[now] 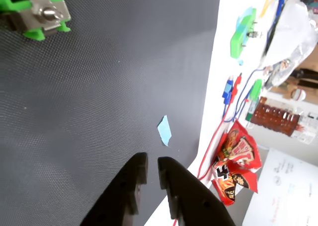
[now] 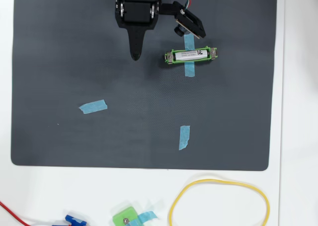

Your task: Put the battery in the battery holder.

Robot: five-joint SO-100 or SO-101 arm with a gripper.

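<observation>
We see a white battery point(image 2: 191, 54) with black print, bright-green holder point(image 2: 191, 54), black gripper point(image 2: 135, 55), dark grey woven mat point(image 2: 99, 141), blue tape point(image 2: 93, 106), yellow loop point(image 2: 218, 203).

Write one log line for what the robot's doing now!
battery: in holder | gripper: nearly shut, empty, beside holder in overhead view | mat: holder on tape strip | step: placement looks done

We count one battery point(image 2: 191, 54) lying in one green battery holder point(image 2: 171, 56). In the overhead view we see three loose blue tape strips point(image 2: 93, 106) on the dark mat point(image 2: 59, 47), one yellow rubber band point(image 2: 218, 205), and one small green block point(image 2: 124, 217).
</observation>
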